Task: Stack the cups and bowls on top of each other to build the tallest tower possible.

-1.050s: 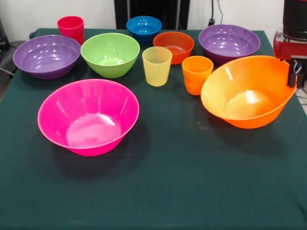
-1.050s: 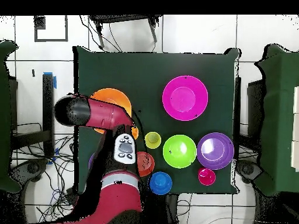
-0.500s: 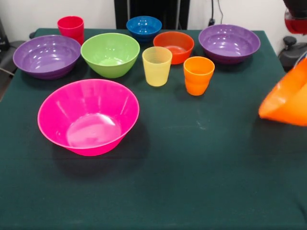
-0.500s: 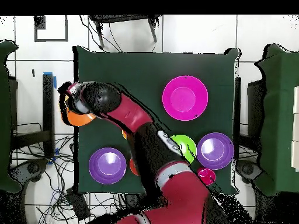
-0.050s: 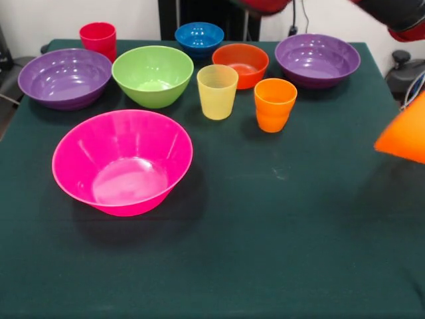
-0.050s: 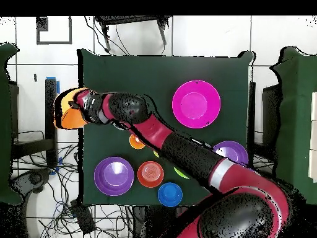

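Note:
My gripper (image 6: 84,107) is shut on the rim of the large orange bowl (image 6: 68,113), which hangs tilted past the table's left edge in the overhead view. In the front view only part of that bowl (image 5: 406,137) shows, at the right edge, and the gripper is out of frame. On the green table (image 5: 279,252) stand the pink bowl (image 5: 123,163), green bowl (image 5: 153,74), two purple bowls (image 5: 64,76) (image 5: 317,58), blue bowl (image 5: 199,36) and orange-red bowl (image 5: 240,63). The red cup (image 5: 98,38), yellow cup (image 5: 217,91) and orange cup (image 5: 274,104) stand upright.
My arm (image 6: 179,152) stretches across the table in the overhead view and hides the green bowl, the yellow cup and the red cup there. Dark chairs (image 6: 7,124) flank the table and cables (image 6: 62,180) lie on the floor.
The large orange bowl has gone from resting tipped on the table to hanging in the air beyond the table's edge. The arm swung outward with it.

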You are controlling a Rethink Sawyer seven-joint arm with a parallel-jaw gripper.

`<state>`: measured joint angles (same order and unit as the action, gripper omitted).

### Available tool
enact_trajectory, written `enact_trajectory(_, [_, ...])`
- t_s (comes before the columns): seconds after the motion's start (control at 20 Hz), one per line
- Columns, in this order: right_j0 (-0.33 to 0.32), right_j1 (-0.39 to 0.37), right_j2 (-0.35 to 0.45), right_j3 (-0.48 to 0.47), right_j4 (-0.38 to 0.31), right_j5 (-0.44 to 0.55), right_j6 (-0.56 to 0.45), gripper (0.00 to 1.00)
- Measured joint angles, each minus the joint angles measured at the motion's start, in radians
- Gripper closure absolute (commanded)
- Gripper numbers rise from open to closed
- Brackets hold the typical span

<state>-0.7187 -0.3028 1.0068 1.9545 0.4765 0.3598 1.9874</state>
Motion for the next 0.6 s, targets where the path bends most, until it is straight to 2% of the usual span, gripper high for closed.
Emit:
enact_trajectory(0.1, [-0.062,0.101,0.052,0.015,-0.065,0.000,0.000,1.00])
enact_trajectory(0.3, [-0.133,0.228,0.090,0.029,-0.166,0.011,-0.004,1.00])
enact_trajectory(0.4, [-0.193,0.341,0.105,0.029,-0.268,0.038,-0.020,1.00])
enact_trajectory(0.45, [-0.206,0.367,0.107,0.029,-0.291,0.048,-0.026,1.00])
enact_trajectory(0.5, [-0.249,0.450,0.109,0.028,-0.360,0.090,-0.060,1.00])
enact_trajectory(0.6, [-0.278,0.507,0.110,0.024,-0.406,0.130,-0.095,1.00])
